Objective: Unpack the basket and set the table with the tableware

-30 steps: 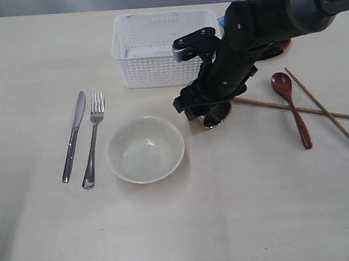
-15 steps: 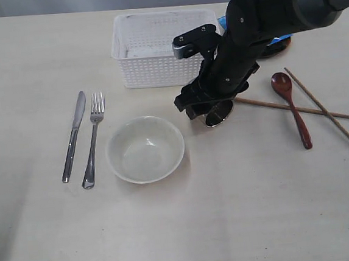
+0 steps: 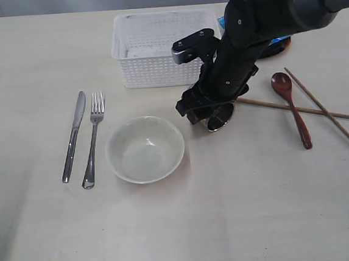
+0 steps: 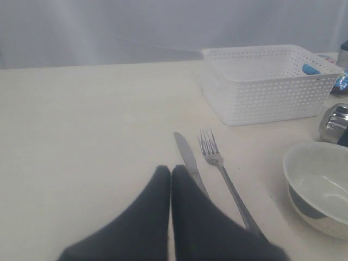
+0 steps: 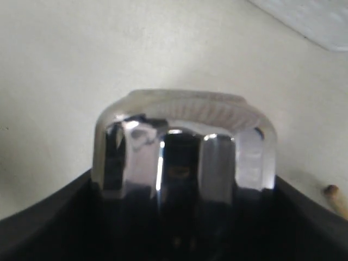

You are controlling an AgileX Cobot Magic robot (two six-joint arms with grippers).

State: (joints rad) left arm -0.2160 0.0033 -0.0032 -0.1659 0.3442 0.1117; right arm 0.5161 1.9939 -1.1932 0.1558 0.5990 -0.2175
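Observation:
My right gripper (image 3: 208,110) is shut on the small steel cup (image 3: 221,116), holding it tilted just above the table (image 3: 242,210) between the bowl and the chopsticks. In the right wrist view the cup (image 5: 185,147) fills the space between the dark fingers. The white basket (image 3: 155,46) stands behind. A steel knife (image 3: 73,136) and fork (image 3: 93,137) lie left of the white bowl (image 3: 145,149). The dark red spoon (image 3: 291,105) and two wooden chopsticks (image 3: 329,114) lie at the right. My left gripper (image 4: 171,173) is shut and empty, high above the table.
A blue snack bag (image 3: 279,37) shows behind the right arm, beside the basket. The right arm's dark links hang over the basket's right end. The left wrist view also shows the fork (image 4: 217,163), the bowl (image 4: 321,185) and the basket (image 4: 266,92).
The right gripper has shifted slightly with the cup. Nothing else has moved.

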